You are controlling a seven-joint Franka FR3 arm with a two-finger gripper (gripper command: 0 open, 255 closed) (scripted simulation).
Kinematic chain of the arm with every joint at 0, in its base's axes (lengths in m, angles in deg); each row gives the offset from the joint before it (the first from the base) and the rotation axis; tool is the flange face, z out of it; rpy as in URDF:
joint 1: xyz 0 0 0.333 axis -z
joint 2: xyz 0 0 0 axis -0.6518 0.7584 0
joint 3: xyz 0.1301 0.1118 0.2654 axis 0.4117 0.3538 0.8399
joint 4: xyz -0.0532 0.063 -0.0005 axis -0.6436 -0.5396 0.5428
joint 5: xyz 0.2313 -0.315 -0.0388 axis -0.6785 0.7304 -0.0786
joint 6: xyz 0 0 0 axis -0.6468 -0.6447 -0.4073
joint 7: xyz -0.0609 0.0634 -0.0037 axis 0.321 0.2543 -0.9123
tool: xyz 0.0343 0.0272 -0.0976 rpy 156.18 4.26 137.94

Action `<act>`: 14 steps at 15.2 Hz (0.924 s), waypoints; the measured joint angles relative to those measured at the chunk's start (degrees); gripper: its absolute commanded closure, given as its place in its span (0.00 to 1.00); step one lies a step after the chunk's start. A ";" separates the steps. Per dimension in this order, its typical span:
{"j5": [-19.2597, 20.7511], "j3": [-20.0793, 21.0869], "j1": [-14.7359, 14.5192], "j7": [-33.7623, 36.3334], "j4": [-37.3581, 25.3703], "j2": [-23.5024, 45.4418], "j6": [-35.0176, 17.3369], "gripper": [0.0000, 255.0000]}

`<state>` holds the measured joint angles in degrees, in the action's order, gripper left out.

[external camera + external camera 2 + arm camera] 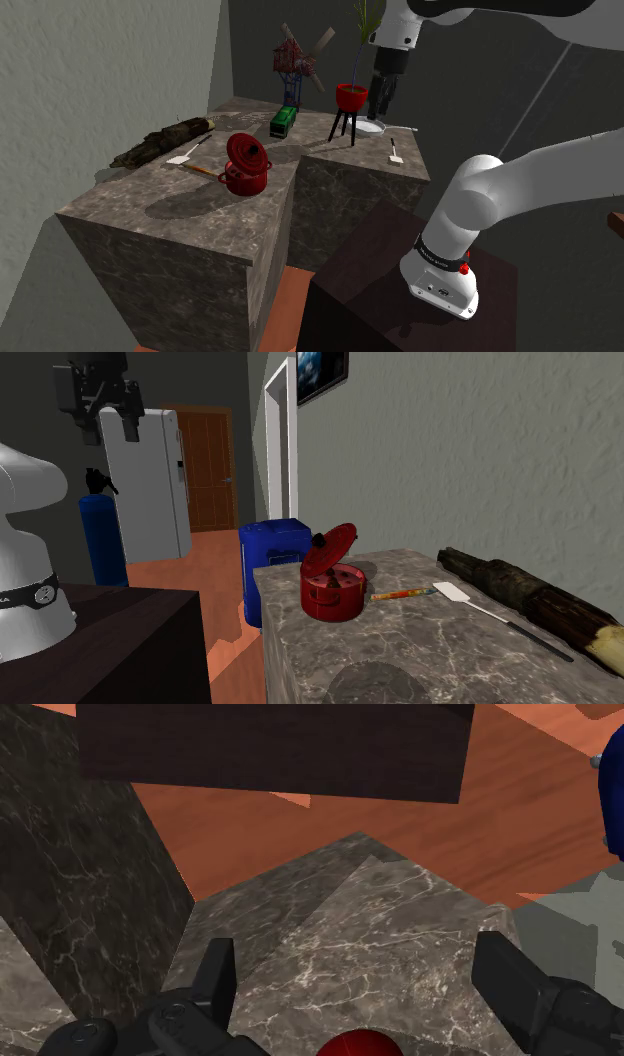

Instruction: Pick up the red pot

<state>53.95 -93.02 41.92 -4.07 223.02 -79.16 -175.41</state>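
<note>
Desk [175,205] of dark veined stone, made of big blocks, lies below the claw [380,108]. The stand [370,270], a dark box, is low down and well apart from the claw, at the shoulder view's lower right. The white arm [492,188] reaches up from it, and the claw hangs high over the desk's far block. The claw is wide open. Its two black fingers [215,976] stand far apart, and nothing is held between them. A long dark log [165,140] lies on the desk, well apart from the claw, far off to the shoulder view's left. The red pot [246,168] sits on the desk's near block, lower than the claw and well apart from it, to the shoulder view's left. Its lid is tilted up on the rim. A red plant pot [351,96] on thin dark legs stands just beside the claw. A green toy train [285,121] lies between the claw and the red pot. A thin white spatula [186,158] lies beyond the red pot from the claw, near the log.
</note>
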 measured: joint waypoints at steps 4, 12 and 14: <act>-2.87 1.19 0.30 3.61 3.32 -0.18 -5.40 0.00; -13.89 6.47 0.18 15.44 13.60 3.31 -29.44 0.00; -16.80 8.05 -0.19 18.11 14.21 6.39 -36.09 0.00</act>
<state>37.14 -84.96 41.72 14.04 237.24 -72.77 -211.50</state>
